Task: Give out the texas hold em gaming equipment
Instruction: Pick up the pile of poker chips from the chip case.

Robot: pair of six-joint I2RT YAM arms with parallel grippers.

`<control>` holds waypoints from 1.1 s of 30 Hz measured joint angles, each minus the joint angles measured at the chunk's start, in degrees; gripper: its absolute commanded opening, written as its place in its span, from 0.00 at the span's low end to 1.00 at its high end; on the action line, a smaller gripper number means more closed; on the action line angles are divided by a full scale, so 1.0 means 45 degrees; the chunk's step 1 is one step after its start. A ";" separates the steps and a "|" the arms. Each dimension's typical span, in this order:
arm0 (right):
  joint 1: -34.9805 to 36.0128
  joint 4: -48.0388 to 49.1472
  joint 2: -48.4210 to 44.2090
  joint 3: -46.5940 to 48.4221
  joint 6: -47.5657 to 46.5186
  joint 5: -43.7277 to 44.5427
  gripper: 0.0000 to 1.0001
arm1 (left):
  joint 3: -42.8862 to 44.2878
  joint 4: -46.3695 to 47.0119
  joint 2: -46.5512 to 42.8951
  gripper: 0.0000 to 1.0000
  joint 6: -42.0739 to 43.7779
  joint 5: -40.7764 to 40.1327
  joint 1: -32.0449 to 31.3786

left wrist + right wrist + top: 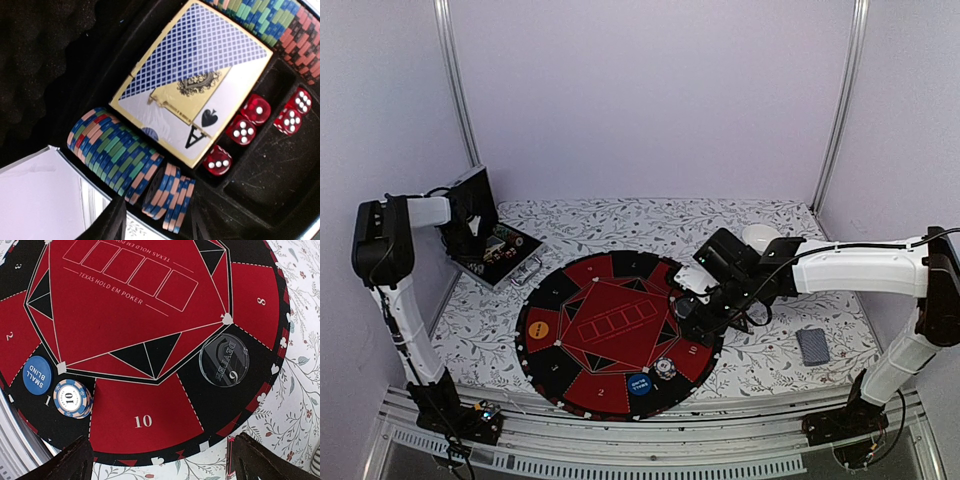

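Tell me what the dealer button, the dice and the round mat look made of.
Dealer button: clear, glossy plastic, likely acrylic; the black surface under it shows through. Dice: translucent red plastic with white pips; light glows through their bodies. Round mat: matte printed sheet, perhaps felt or rubber; it lies flat without glare, so the exact material is unclear.

Open case (498, 250): things inside too small to tell from top view. White bowl (761, 237) half hidden behind right arm (845, 268). Left gripper (156, 222): both tips dark, cut off by bottom edge. Chip row (280, 22) cut off at top corner. Round mat (115, 325) runs past picture edges.
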 measured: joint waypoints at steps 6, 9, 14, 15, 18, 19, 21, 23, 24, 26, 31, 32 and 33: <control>0.0000 -0.0160 0.0000 0.0049 0.0000 -0.0044 0.99 | -0.0063 0.0034 -0.0068 0.40 0.0005 0.0257 0.0029; 0.0000 -0.0165 0.0000 0.0058 0.0000 -0.0049 0.99 | -0.0107 0.0078 -0.0053 0.38 -0.0010 0.0369 0.0039; 0.0000 -0.0180 0.0000 0.0063 0.0000 -0.0049 0.99 | -0.0185 0.0238 -0.0063 0.37 -0.0005 0.0651 0.0068; 0.0000 -0.0180 0.0000 0.0068 0.0000 -0.0049 0.99 | -0.0214 0.0272 -0.0073 0.36 -0.0005 0.0665 0.0078; 0.0000 -0.0185 0.0000 0.0073 0.0000 -0.0049 0.99 | -0.0321 0.0350 -0.0146 0.30 0.0000 0.0729 0.0087; 0.0000 -0.0189 0.0000 0.0073 0.0000 -0.0049 0.99 | -0.0355 0.0364 -0.0180 0.28 -0.0010 0.0763 0.0087; 0.0000 -0.0204 0.0000 0.0073 0.0000 -0.0049 0.99 | -0.0432 0.0355 -0.0257 0.24 0.0000 0.0879 0.0092; 0.0000 -0.0214 0.0005 0.0073 -0.0005 -0.0049 0.99 | -0.0466 0.0282 -0.0287 0.23 0.0000 0.1015 0.0087; 0.0000 -0.0209 0.0024 0.0073 -0.0005 -0.0049 0.99 | -0.0466 0.0272 -0.0287 0.24 -0.0010 0.1049 0.0083; 0.0000 -0.0219 0.0063 0.0073 -0.0005 -0.0049 0.99 | -0.0466 0.0233 -0.0287 0.26 -0.0019 0.1088 0.0068; 0.0000 -0.0253 0.0126 0.0073 -0.0010 -0.0053 0.99 | -0.0500 0.0019 -0.0291 0.31 -0.0204 0.0738 0.0019; 0.0000 -0.0248 0.0141 0.0073 -0.0015 -0.0053 0.99 | -0.0534 -0.0024 -0.0291 0.32 -0.0233 0.0661 -0.0019; 0.0000 -0.0257 0.0165 0.0073 -0.0034 -0.0058 0.99 | -0.0578 -0.0068 -0.0291 0.34 -0.0253 0.0622 -0.0044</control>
